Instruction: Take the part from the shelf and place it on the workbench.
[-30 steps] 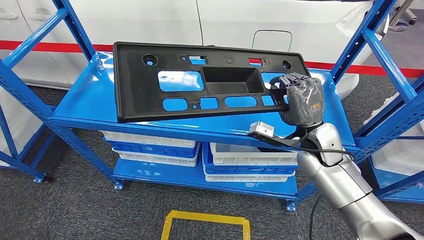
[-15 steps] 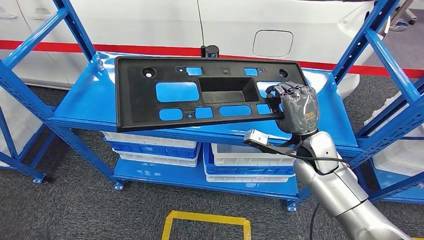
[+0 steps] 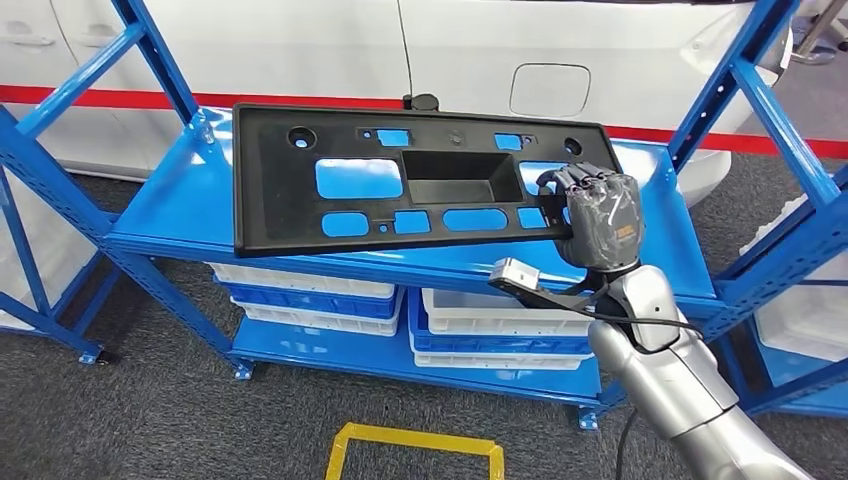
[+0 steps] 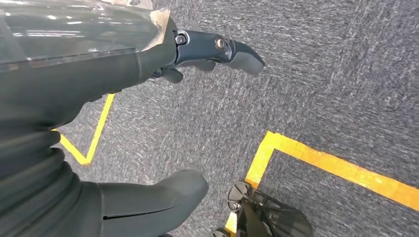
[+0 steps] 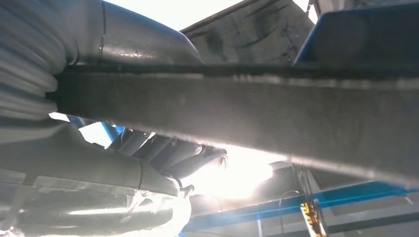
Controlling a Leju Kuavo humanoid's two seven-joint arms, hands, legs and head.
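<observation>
The part is a long black plastic panel with several cut-outs and a deep rectangular recess. It hangs tilted just above the top board of the blue shelf. My right hand grips its right end, fingers curled over the edge. In the right wrist view the panel's edge crosses the picture as a dark band close over the thumb. My left hand hangs over the grey floor, its fingers apart and holding nothing.
White and blue bins sit on the lower shelf board. Blue uprights stand on either side. A white car is parked behind the shelf. Yellow tape marks a box on the grey carpet in front.
The right hand and the panel have come slightly lower and more level over the shelf top. The whole picture has shifted a little, so the camera moved too.
</observation>
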